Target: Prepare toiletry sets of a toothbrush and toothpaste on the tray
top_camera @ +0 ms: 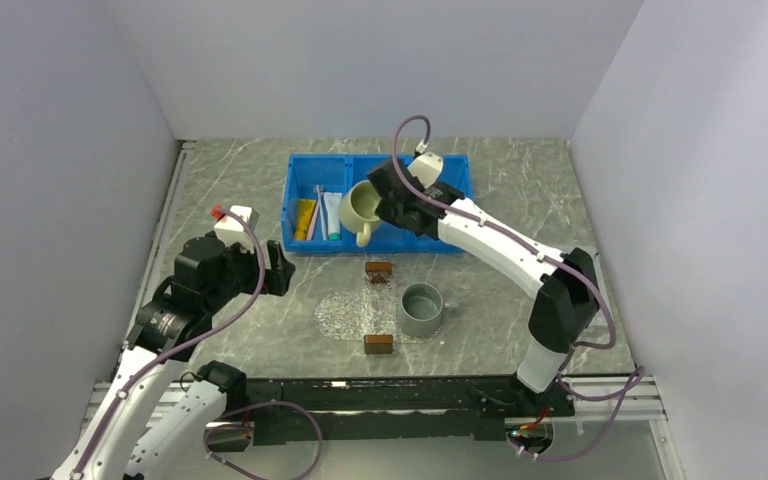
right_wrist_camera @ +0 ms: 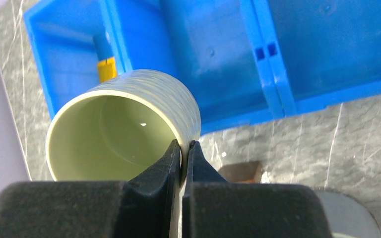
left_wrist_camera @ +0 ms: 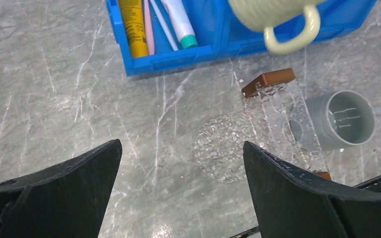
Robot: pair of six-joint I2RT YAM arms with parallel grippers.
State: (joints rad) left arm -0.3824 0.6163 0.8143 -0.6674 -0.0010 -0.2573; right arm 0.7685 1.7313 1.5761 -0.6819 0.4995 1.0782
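Observation:
The clear glittery tray [top_camera: 338, 312] lies flat on the table, with a grey mug on its right end; it also shows in the left wrist view [left_wrist_camera: 222, 148]. A yellow-orange toothpaste tube [left_wrist_camera: 133, 29], a pinkish toothbrush [left_wrist_camera: 149, 27], a pale blue-white toothbrush [left_wrist_camera: 164, 30] and a white teal-capped toothpaste tube [left_wrist_camera: 181, 22] lie in the left compartment of the blue bin [left_wrist_camera: 178, 62]. My left gripper [left_wrist_camera: 180, 144] is open and empty above bare table, left of the tray. My right gripper [right_wrist_camera: 184, 146] is shut on the rim of a pale green mug [right_wrist_camera: 124, 129], held tilted over the bin's front.
A grey mug [top_camera: 422, 310] stands on the right end of the tray. A small clear rectangular box [left_wrist_camera: 283, 119] lies between two brown blocks, one at the far end [top_camera: 378, 270] and one at the near end [top_camera: 378, 344]. The blue bin [top_camera: 455, 175] sits at the back; grey walls enclose the table.

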